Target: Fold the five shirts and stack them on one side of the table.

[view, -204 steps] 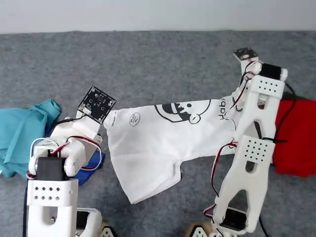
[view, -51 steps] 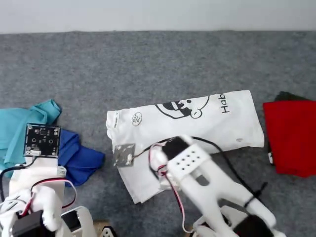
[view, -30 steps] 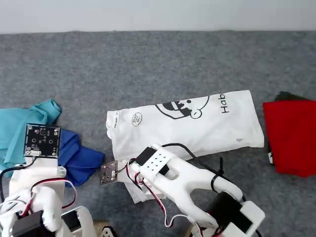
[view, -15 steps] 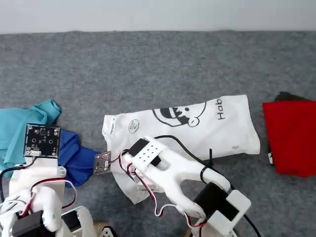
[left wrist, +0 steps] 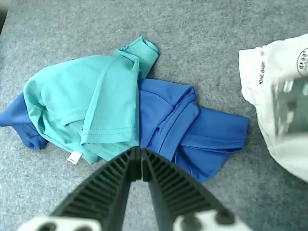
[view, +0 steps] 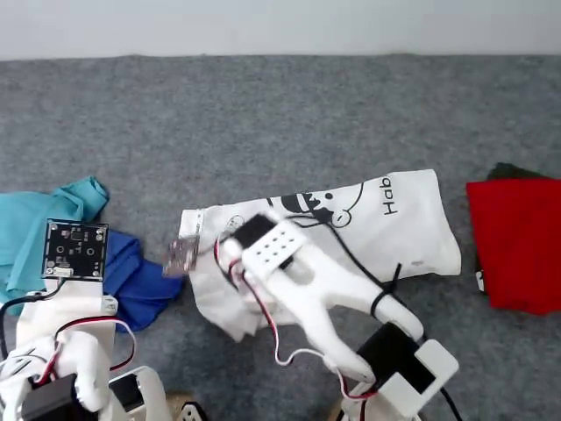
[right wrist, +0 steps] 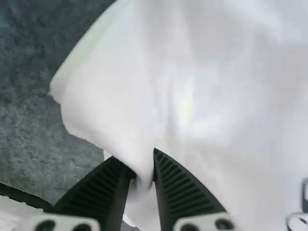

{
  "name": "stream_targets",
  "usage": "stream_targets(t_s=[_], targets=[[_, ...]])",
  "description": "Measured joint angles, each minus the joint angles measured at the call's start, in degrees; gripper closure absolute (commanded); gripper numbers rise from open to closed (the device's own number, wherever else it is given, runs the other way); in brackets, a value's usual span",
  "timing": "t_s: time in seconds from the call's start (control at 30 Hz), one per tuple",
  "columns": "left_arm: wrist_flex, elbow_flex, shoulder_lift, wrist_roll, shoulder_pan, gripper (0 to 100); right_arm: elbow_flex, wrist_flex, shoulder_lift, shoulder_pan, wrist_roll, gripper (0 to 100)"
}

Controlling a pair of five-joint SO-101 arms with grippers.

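Progress on the white shirt (view: 386, 219): the right claw (right wrist: 143, 168) is clamped on its loose lower flap. Over the last second it has dragged that flap up across the body toward the printed edge, so cloth bunches right under the claw. I'd say this fold is underway, not laid flat yet. Meanwhile the left claw (left wrist: 141, 156) is pinched together on nothing, with the teal shirt (left wrist: 82, 101) and blue shirt (left wrist: 192, 134) crumpled just ahead of it on the desk (left wrist: 216, 38), both unfolded.
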Motion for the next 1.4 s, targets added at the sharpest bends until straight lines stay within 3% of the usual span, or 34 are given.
stream_targets(t_s=[0.23, 0.43, 0.5, 0.73, 0.87, 1.03, 1.4], targets=[[0.0, 0.0, 0.0, 0.0, 0.0, 98, -13.1, 0.09, 6.15, 3.43, 0.09, 97.5], [0.0, 0.0, 0.0, 0.0, 0.0, 98, -27.69, 2.02, 19.69, 8.18, -0.09, 77.1], [0.0, 0.0, 0.0, 0.0, 0.0, 98, -33.32, 4.31, 24.18, 9.67, -2.02, 74.9], [0.0, 0.0, 0.0, 0.0, 0.0, 98, -56.88, 15.12, 36.4, 14.68, -8.44, 77.4], [0.0, 0.0, 0.0, 0.0, 0.0, 98, -67.96, 22.51, 37.71, 14.24, -8.7, 96.9], [0.0, 0.0, 0.0, 0.0, 0.0, 98, -67.78, 22.59, 34.99, 13.45, -8.79, 98.9], [0.0, 0.0, 0.0, 0.0, 0.0, 98, -44.92, 22.59, 22.33, 8.35, -8.7, 98.9]])
